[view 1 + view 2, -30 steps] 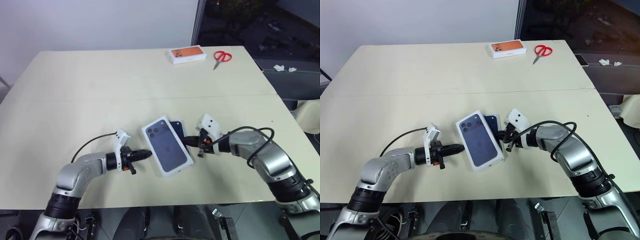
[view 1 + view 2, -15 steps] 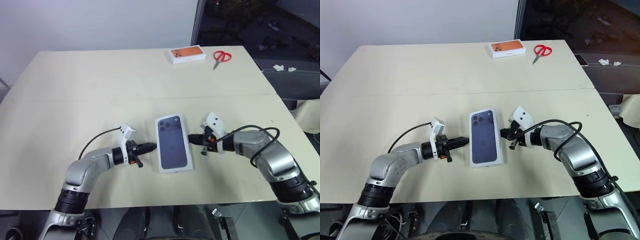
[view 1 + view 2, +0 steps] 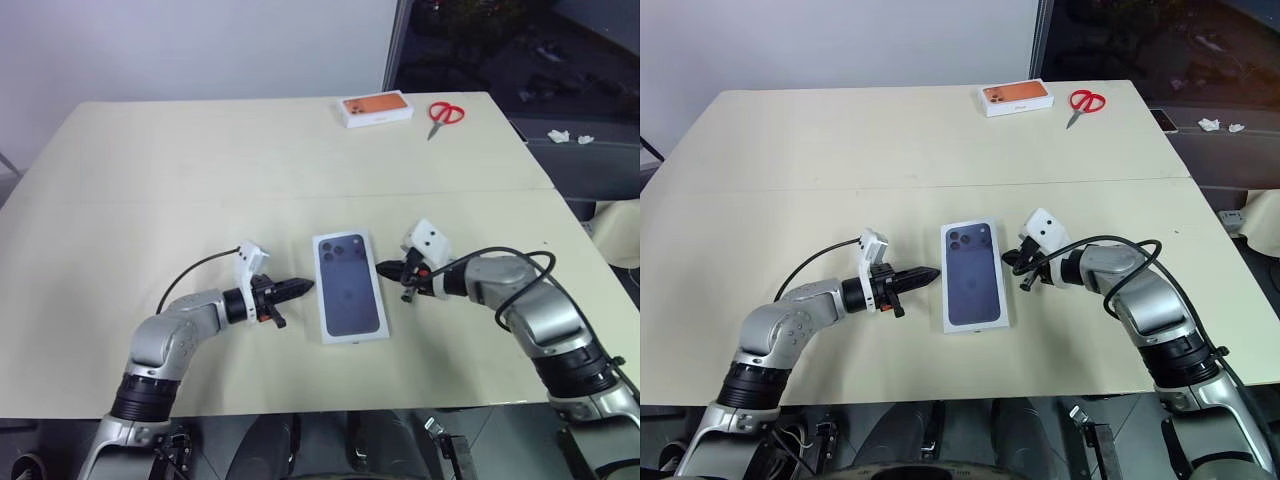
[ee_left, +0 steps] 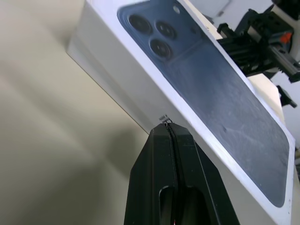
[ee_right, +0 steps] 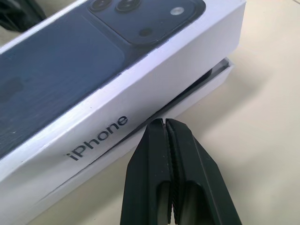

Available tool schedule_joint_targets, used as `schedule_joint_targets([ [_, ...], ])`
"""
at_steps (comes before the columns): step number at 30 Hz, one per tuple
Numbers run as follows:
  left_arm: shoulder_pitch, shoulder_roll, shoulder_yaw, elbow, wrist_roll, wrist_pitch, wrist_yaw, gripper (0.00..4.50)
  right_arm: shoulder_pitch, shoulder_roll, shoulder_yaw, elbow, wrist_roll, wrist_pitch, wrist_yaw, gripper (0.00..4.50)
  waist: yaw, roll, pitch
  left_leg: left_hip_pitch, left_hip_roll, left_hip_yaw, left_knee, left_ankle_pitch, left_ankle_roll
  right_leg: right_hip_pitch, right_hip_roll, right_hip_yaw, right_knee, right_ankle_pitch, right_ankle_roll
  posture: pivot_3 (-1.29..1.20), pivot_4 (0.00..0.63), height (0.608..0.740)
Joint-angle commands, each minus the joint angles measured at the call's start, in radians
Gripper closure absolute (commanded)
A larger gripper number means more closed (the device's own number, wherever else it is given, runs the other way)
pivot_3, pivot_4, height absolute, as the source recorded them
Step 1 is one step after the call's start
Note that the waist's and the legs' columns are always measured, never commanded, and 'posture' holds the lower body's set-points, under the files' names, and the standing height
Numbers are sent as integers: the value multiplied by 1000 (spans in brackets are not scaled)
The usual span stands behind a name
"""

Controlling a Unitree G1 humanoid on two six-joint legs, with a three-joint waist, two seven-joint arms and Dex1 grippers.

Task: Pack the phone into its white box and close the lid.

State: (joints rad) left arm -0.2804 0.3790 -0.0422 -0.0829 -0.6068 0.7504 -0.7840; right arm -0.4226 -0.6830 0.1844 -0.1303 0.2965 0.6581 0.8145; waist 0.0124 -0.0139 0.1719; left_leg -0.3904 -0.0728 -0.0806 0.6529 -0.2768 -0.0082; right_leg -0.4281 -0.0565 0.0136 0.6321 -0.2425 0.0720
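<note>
Lid (image 3: pixel 349 287) squared up; both end effectors closed, empty.

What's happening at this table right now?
The robot is closing a phone box. The lid, printed with a dark blue phone back, sits over the white box but is not fully seated: one side still shows a gap. The left gripper and right gripper, both shut, flank it with fingertips at its long sides.
</note>
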Motion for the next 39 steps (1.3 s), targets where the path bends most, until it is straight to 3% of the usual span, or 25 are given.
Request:
schedule_joint_targets([
  [1,-22,-15,13,-5,1,-27,5,4500,-33,15,-15,-8,-10,-20,1,4415,0,0,0,0,0,0,0,0,0,0,0,0,0,0,0,0,150,740],
  [12,-47,-19,23,7,2,-28,8,4500,-44,-20,-26,9,-59,-50,36,4415,0,0,0,0,0,0,0,0,0,0,0,0,0,0,0,0,150,740],
  [28,-72,-58,30,38,16,-59,38,4500,-71,102,16,-17,-74,-7,-8,4415,-3,0,0,0,0,0,0,1,-2,0,0,0,1,0,0,0,150,740],
  [39,-80,-68,43,60,35,-74,54,4500,-78,112,13,-6,-91,-13,-2,4415,-2,0,0,0,0,0,0,1,-2,0,0,0,2,0,0,0,150,740],
])
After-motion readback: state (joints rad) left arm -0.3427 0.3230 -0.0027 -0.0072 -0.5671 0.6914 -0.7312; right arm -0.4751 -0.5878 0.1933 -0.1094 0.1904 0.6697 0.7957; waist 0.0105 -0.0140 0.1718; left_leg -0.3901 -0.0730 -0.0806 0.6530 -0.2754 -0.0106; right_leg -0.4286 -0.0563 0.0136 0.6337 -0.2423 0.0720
